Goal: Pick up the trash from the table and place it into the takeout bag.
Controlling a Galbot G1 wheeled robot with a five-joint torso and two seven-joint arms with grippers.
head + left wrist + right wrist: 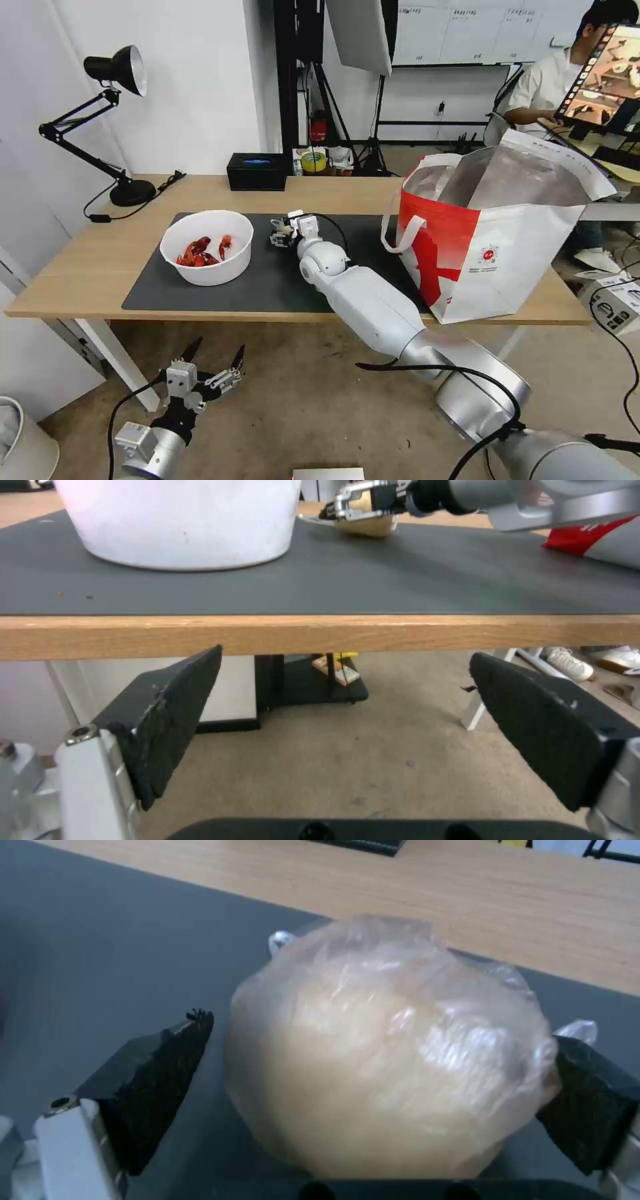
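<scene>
The right gripper point(280, 235) is out over the dark mat point(267, 280), just right of the bowl point(207, 247); its pads point(167, 1075) straddle the knotted bag point(390, 1050), one pad a little off the film, the far one at or against it, so the jaws are apart around it and no firm clamp is made. To do this well, I judge the pads should close on the widest part of the soft lump, gently, since the film looks slippery; then lift straight up before swinging right to the takeout bag point(493, 247), whose near rim and strap stand high. The bowl of red shells sits close on the left; the lamp point(113, 120) and black box point(257, 171) lie farther back. The left gripper point(213, 363) hangs below the table point(87, 267) edge, spread wide.
</scene>
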